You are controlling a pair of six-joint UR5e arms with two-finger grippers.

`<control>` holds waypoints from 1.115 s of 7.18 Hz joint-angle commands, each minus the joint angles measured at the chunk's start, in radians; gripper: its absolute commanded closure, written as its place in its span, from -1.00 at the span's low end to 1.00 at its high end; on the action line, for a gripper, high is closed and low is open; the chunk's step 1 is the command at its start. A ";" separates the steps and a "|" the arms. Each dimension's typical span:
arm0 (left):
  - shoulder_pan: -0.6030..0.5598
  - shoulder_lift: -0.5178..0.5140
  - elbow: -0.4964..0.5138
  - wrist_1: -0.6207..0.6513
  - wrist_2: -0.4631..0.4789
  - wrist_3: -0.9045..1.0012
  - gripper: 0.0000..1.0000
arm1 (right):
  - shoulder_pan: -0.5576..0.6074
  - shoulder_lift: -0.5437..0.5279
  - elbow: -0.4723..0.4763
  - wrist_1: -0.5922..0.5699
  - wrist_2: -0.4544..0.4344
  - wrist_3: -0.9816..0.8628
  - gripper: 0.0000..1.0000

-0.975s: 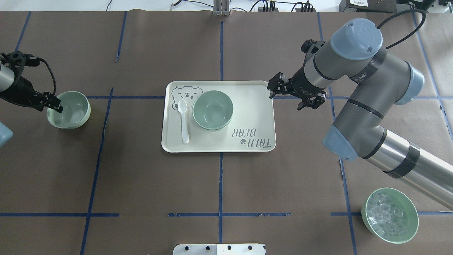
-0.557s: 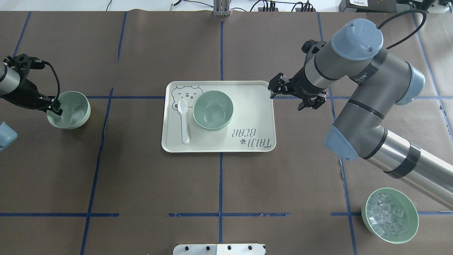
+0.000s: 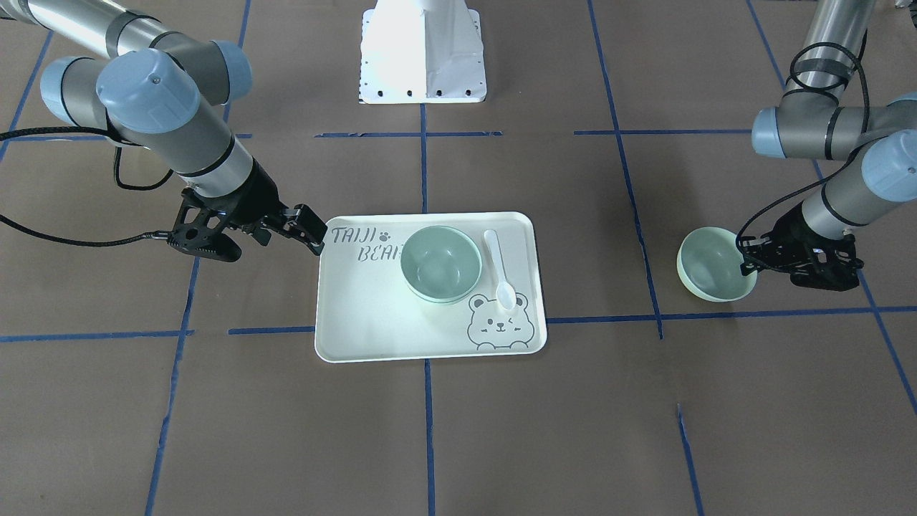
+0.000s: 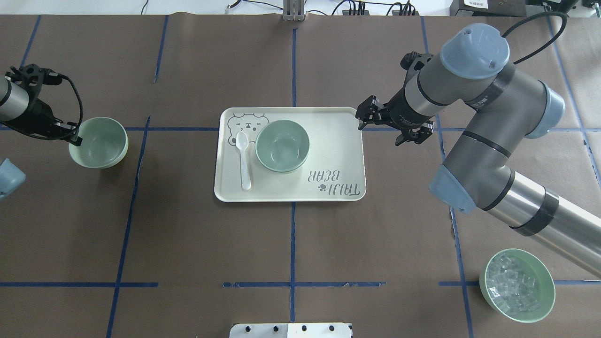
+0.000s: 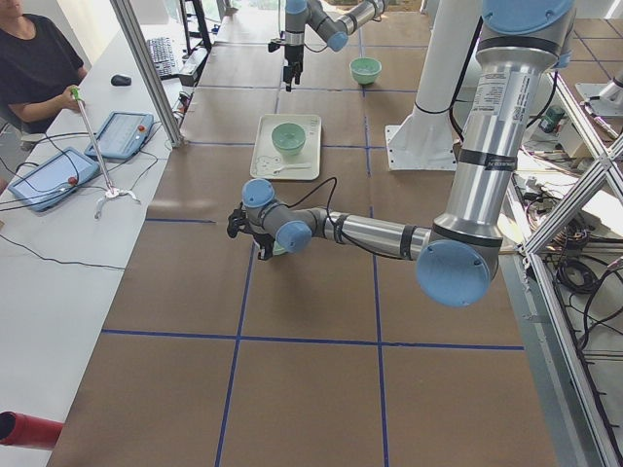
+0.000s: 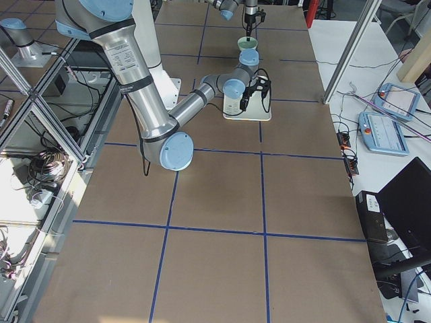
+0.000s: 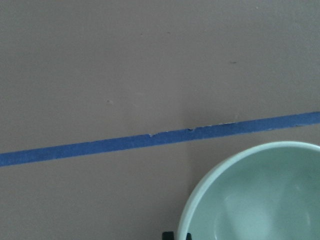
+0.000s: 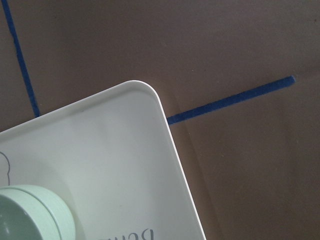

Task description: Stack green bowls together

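overhead exterior shows the brown table marked with blue tape lines. the right arm comes in from the near right and bends towards the middle. the left arm reaches to the table's left side.

a pale tray with a bear print lies in the middle of the table. near the robot on its right sits the ice bowl, full of clear cubes and well apart from everything else.

the tray bowl stands upright on the tray's left half. a second rim shows just under its edge, so it looks like two green bowls nested. the left bowl is out on the table's left, well apart from the tray. in the front-facing view it is tilted. i cannot tell whether it is clear of the table.

the left gripper is clamped on the left bowl's outer rim. the right gripper hangs just beside the tray's far right corner, its jaws apart and holding nothing.

a white spoon lies on the tray, just beside the tray bowl, between it and the tray's left edge.
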 commanded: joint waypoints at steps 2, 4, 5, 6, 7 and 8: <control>0.056 -0.213 -0.084 0.012 -0.003 -0.463 1.00 | 0.070 -0.098 0.064 -0.001 0.069 -0.084 -1.00; 0.288 -0.387 -0.053 0.063 0.085 -0.794 1.00 | 0.106 -0.160 0.072 0.000 0.072 -0.190 -1.00; 0.321 -0.487 -0.032 0.174 0.122 -0.806 1.00 | 0.107 -0.172 0.074 0.006 0.072 -0.193 -1.00; 0.323 -0.513 -0.035 0.204 0.122 -0.806 1.00 | 0.107 -0.175 0.074 0.009 0.072 -0.193 -1.00; 0.324 -0.515 -0.032 0.204 0.127 -0.804 1.00 | 0.106 -0.182 0.072 0.011 0.071 -0.193 -1.00; 0.335 -0.518 -0.027 0.203 0.150 -0.800 1.00 | 0.106 -0.186 0.072 0.013 0.071 -0.193 -1.00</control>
